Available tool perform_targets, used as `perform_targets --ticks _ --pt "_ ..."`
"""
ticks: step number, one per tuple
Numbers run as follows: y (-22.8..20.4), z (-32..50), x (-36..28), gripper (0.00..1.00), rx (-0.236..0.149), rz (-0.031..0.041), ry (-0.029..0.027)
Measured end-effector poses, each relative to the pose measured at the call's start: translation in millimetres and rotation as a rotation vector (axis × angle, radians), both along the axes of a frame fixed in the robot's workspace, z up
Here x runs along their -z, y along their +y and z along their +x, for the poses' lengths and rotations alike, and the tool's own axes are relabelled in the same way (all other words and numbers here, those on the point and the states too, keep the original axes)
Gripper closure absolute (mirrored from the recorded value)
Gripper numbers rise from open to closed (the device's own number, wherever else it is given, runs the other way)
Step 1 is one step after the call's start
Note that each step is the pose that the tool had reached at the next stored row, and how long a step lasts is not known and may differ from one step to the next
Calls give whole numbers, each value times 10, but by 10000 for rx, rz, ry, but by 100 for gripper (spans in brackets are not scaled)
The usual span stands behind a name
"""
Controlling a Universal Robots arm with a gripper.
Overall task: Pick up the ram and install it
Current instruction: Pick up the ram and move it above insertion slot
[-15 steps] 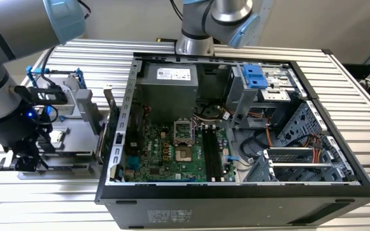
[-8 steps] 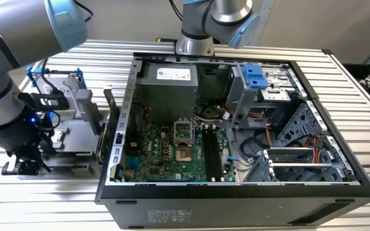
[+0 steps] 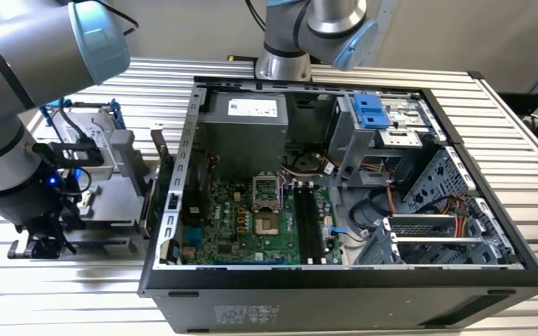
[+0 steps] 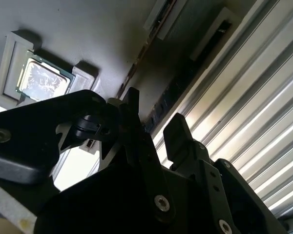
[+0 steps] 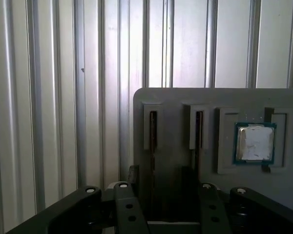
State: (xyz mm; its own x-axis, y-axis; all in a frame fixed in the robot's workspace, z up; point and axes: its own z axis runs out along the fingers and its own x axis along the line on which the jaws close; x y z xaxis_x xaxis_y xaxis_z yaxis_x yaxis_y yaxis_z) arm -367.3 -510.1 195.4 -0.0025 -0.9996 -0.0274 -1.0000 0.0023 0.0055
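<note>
Hovering tool (fingers apart) over grey tray

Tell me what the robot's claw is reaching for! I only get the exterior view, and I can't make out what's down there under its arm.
Observer: In the first wrist view, the gripper hangs over a grey tray lying on the ribbed table.
Operator: What's in the tray?
Observer: Two narrow slots, each with a thin dark stick standing on edge, likely the ram.
Operator: Has it grabbed one?
Observer: Not that I can see. In both wrist views the fingers stand apart, open.
</note>
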Motion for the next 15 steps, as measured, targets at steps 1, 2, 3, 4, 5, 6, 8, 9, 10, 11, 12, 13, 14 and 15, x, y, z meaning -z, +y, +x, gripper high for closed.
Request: perform_targets --ticks 1,2,3,4,5,6,8,9,10,11,12,13,14,15 --pt "0 0 7 0 0 0 0" --pt "0 0 8 0 0 -1 2" --pt "-2 0 9 0 0 -1 2" --pt "-4 0 11 0 0 0 0" --pt "-8 1 13 0 0 1 2" --pt "-14 1 14 0 -1 1 4" --pt "-27 0 16 0 0 0 28" --pt "-34 1 17 0 -1 1 50" --pt "-41 0 17 0 0 1 73" --pt "-48 0 18 0 1 -1 91" --pt "-51 0 19 0 0 -1 92" --pt "-51 -1 19 0 1 -1 94" --pt "-51 -1 21 0 6 -1 94" --pt "-51 0 24 0 18 1 92"
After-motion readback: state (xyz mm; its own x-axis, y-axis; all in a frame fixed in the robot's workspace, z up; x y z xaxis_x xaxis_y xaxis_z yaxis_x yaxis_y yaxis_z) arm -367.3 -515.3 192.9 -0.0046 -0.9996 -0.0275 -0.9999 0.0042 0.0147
